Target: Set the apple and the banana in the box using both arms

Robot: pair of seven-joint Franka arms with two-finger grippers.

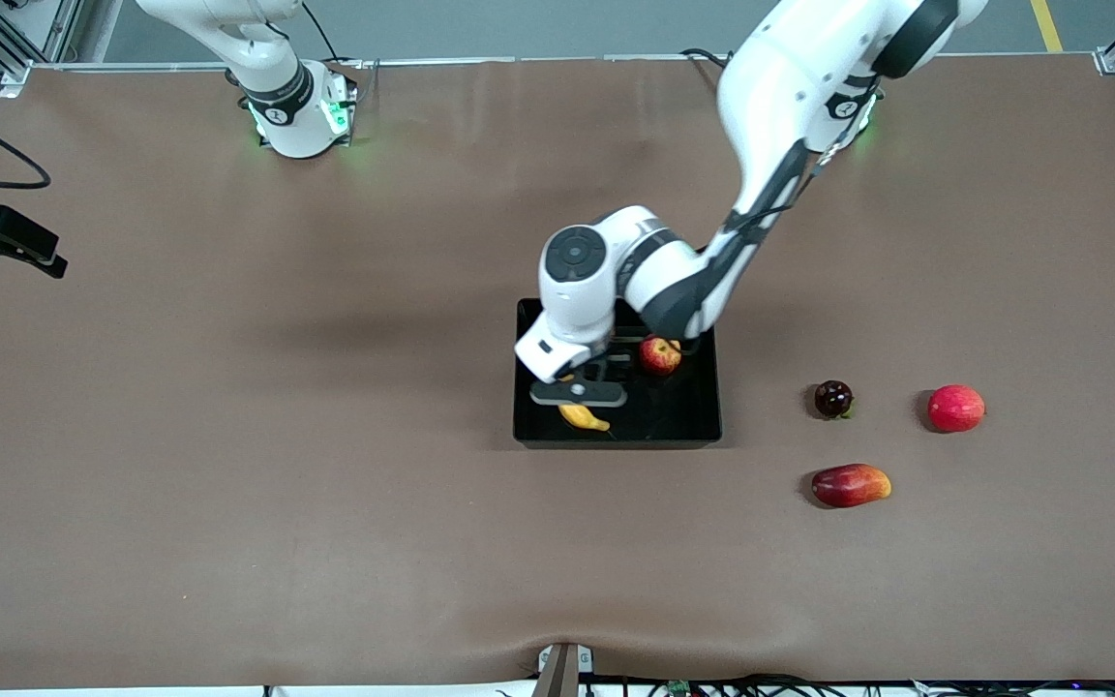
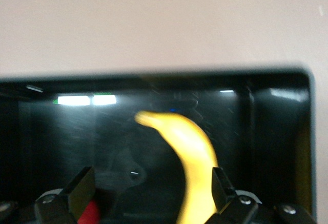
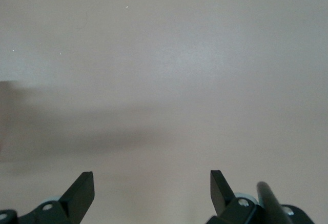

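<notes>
The black box [image 1: 703,411] sits mid-table. The apple [image 1: 659,355] lies in it, on the side nearer the robots. The banana [image 1: 585,417] lies on the box floor, nearer the front camera. My left gripper [image 1: 579,392] hangs above the box, over the banana, and its body hides part of the banana. In the left wrist view the gripper [image 2: 151,178] is open. The banana [image 2: 192,157] lies below one finger, not clamped, and the apple [image 2: 89,215] shows by the other finger. My right gripper [image 3: 151,180] is open and empty over bare table, at the left edge of the front view.
Three fruits lie beside the box toward the left arm's end of the table. They are a small dark-red fruit [image 1: 833,398], a pinkish-red round fruit [image 1: 955,408] and an elongated red-yellow fruit [image 1: 851,485] nearer the front camera. My right gripper hangs high at the right arm's table end.
</notes>
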